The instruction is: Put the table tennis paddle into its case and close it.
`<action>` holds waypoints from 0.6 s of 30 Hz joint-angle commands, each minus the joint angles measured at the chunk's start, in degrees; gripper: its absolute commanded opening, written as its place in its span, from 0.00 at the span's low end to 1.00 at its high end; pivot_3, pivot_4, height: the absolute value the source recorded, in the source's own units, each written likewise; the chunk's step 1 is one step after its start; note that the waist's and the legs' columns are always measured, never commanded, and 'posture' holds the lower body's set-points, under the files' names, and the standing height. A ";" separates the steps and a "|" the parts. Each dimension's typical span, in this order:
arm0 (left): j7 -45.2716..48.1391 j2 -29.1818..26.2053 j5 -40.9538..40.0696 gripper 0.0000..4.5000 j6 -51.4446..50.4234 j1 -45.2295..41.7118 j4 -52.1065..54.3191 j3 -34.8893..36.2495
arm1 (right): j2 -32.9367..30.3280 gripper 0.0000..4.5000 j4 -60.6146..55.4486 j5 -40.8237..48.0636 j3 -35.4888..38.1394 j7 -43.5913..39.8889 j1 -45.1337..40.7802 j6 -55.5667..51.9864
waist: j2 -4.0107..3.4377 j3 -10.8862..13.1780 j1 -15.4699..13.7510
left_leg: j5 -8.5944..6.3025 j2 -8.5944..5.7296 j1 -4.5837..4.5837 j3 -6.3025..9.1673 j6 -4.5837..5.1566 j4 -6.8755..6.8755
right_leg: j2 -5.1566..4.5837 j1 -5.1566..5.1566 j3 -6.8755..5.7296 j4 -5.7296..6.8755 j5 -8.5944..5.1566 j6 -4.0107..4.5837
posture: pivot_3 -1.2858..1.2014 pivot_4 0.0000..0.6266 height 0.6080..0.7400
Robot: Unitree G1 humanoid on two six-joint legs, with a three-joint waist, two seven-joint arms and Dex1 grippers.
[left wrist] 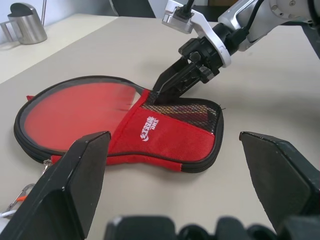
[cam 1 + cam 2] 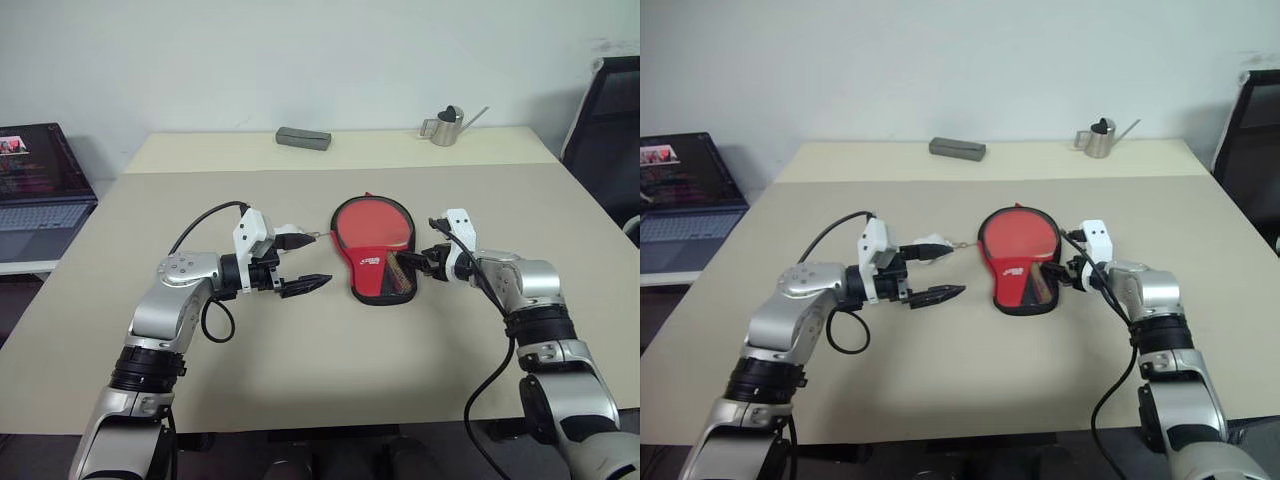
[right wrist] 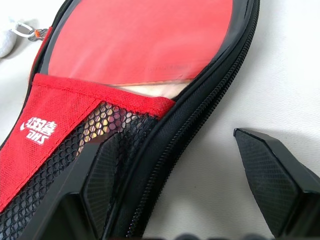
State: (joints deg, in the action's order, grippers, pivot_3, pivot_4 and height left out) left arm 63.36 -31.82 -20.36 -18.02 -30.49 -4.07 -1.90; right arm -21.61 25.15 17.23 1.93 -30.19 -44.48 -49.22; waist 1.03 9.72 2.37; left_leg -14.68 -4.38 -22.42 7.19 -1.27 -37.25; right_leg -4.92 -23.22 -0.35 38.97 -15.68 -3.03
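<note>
The broad beige counter [image 2: 300, 360] carries everything, and its near edge is visible near the bottom of the head views. Near its centre lies the soft red paddle-shaped case [image 2: 375, 268] with black trim, unzipped, its round end toward twelve o'clock and its narrow end toward six. The table tennis paddle [image 2: 372, 226] with the round red rubber face sits inside it: the face shows in the open round part, while the handle is hidden under the red flap and black mesh pocket [image 3: 75, 150], only a faint striped shape showing through the mesh. A sliver of pale wood shows at the flap's edge in the right wrist view. At nine o'clock of the case the left gripper [image 2: 298, 262] hovers with its jaws spread wide, holding nothing. At three o'clock the right gripper [image 2: 418, 262] reaches the case's mesh side, jaws apart, one black finger [image 3: 102, 175] lying on or under the mesh; which of the two cannot be told. The white zipper charm [image 3: 6, 42] is cut off by the frame edge.
</note>
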 commanded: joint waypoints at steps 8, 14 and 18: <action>-0.26 -0.66 -0.28 1.00 1.22 -0.54 1.48 0.79 | 2.62 0.78 0.84 -1.93 -3.62 -1.06 -1.22 -0.94 | -0.01 -0.01 1.05 | 0.02 0.05 0.06 0.01 -0.03 0.01 | 0.03 0.00 0.06 0.02 0.02 0.03 | 0.52 0.24 1.00; -0.40 -0.95 -0.23 1.00 1.21 0.26 2.02 0.95 | 3.59 0.37 -0.40 -2.61 -4.23 -0.82 -1.25 -1.90 | -0.02 -0.02 1.04 | 0.02 0.04 0.07 0.01 -0.02 0.02 | 0.04 0.00 0.07 0.02 0.02 0.03 | 0.52 0.24 1.00; -0.43 -1.14 -0.22 1.00 1.28 0.61 2.14 0.99 | 3.92 0.08 -0.70 -2.78 -3.75 -0.06 -1.44 -2.19 | -0.02 -0.03 1.04 | 0.01 0.04 0.09 0.01 -0.01 0.02 | 0.05 0.00 0.08 0.02 0.03 0.04 | 0.52 0.24 1.00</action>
State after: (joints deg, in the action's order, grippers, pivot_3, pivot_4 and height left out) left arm 63.11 -32.28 -20.27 -17.96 -29.91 -4.05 -1.90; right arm -18.19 24.86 14.91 -1.25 -30.89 -45.82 -50.45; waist 1.01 9.69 3.41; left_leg -14.67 -4.34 -22.33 7.21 -1.29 -37.23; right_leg -4.87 -23.22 -0.27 38.99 -15.65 -2.98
